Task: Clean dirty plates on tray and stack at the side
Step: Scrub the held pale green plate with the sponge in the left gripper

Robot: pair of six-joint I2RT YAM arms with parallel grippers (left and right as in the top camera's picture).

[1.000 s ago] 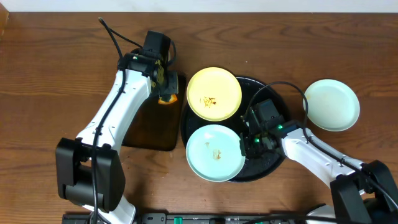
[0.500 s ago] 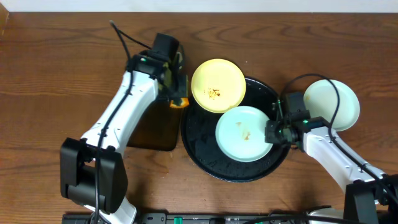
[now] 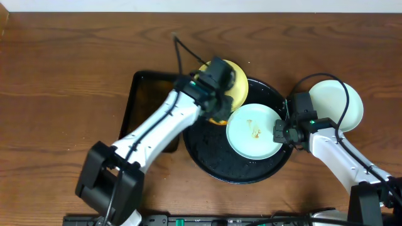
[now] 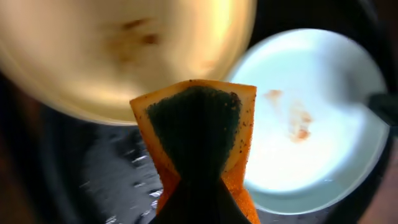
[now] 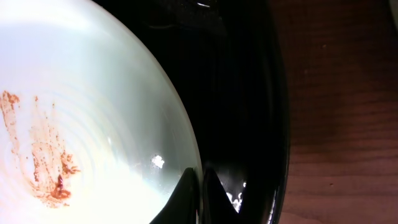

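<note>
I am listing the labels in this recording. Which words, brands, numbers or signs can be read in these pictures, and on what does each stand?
No text can be read in any view.
The yellow plate, the smeared mint plate, the black tray, the sponge and the wooden table show no writing.
The dark strip at the bottom edge of the overhead view is too small to tell.

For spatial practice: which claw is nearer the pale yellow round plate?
Left. The left claw overhangs the rim of the pale yellow round plate; the right claw grips the neighbouring mint round plate.
</note>
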